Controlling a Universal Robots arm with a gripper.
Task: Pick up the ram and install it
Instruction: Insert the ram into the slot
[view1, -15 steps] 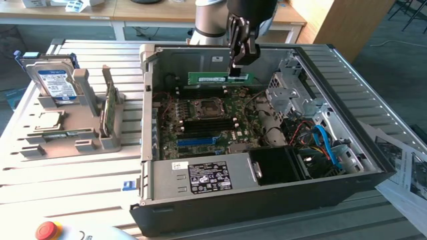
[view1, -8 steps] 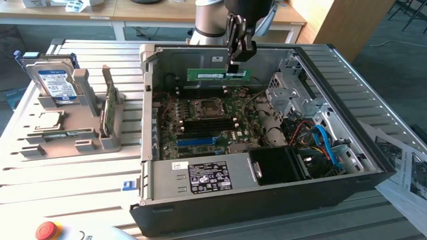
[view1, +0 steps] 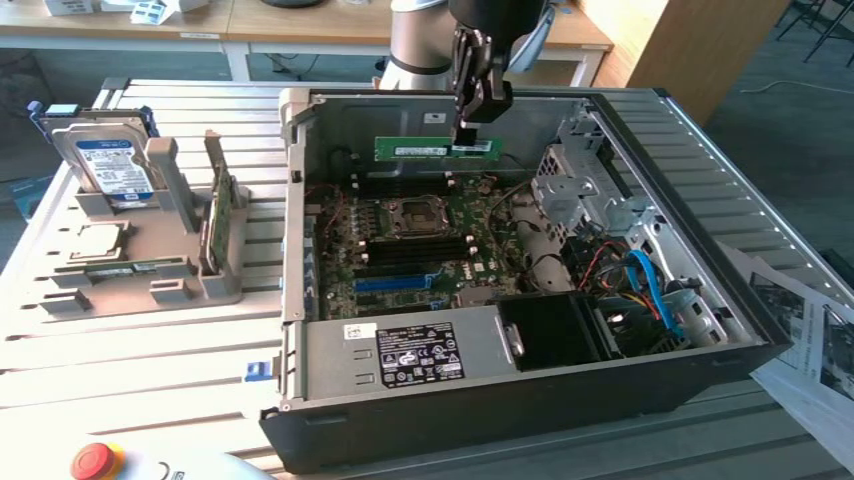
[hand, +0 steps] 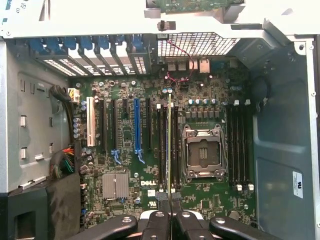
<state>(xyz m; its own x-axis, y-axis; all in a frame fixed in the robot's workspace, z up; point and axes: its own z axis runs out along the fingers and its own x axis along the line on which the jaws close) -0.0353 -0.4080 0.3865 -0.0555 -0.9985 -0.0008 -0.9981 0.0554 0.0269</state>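
Tool (view1: 470, 138) clamped on ram (view1: 424, 149) | long axis left-right in exterior view | seemingly over slots (hand: 162, 150)

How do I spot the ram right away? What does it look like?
Find the big open black computer case. Above its green main board, the gripper pinches one end of the ram: a long thin green stick with a white label. Nothing else hangs in the air.
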